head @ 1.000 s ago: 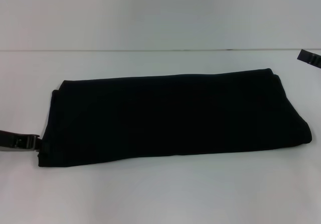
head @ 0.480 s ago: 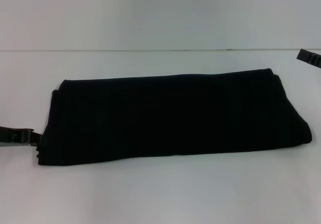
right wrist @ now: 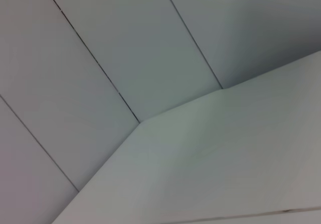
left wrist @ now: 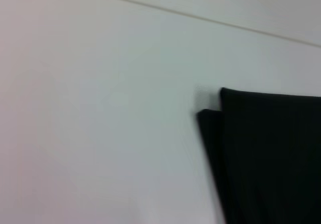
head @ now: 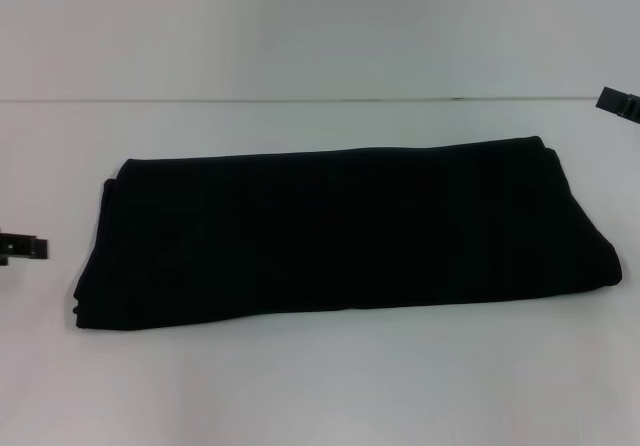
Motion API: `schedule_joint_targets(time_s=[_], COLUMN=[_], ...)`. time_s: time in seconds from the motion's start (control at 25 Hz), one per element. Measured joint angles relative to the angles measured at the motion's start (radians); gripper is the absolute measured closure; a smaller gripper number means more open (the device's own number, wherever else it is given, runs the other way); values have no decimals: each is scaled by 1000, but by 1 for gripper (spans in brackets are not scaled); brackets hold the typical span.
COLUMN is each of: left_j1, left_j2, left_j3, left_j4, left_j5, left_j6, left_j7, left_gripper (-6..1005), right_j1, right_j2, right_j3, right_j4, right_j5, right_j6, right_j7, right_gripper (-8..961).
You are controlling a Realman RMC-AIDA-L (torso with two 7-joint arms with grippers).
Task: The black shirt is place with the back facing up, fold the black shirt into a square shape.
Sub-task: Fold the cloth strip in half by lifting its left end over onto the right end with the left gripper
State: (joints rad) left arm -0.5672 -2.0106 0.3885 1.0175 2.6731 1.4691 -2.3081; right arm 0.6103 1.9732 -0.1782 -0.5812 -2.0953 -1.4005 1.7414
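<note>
The black shirt (head: 340, 231) lies folded into a long band across the middle of my white table (head: 320, 386), its stacked layers showing at the left end; my left gripper (head: 22, 248) sits at the table's left edge, apart from the cloth; my right gripper (head: 620, 102) hangs far right, well apart; whether either claw is clenched, I cannot tell.

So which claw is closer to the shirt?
The left claw is closer, just off the shirt's left end. The right claw sits farther off, beyond its far right corner.
</note>
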Motion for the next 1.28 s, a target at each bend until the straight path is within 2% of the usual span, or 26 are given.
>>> schedule_joint_targets(time_s=[0.16, 0.32, 0.56, 0.92, 1.28], left_j1=[-5, -26, -49, -61, -54], left_j2=[7, 18, 30, 34, 34], left_j3=[-4, -4, 1, 3, -11], left_j4=[8, -43, -133, -281, -312], left_j5=[-46, -97, -95, -91, -96], left_j6=[141, 299, 371, 283, 240], left_j7=[-1, 0, -63, -216, -375], left_gripper=[438, 336, 111, 110, 110], right_j1=[2, 2, 2, 7, 4], right_j2=[-5, -8, -14, -14, -18], right_j3=[1, 1, 2, 1, 5], right_j4=[0, 0, 0, 0, 0], right_j5=[0, 0, 0, 0, 2], right_j6=[0, 1, 0, 0, 0], right_j7=[0, 0, 0, 0, 1], right_gripper=[223, 223, 223, 224, 223])
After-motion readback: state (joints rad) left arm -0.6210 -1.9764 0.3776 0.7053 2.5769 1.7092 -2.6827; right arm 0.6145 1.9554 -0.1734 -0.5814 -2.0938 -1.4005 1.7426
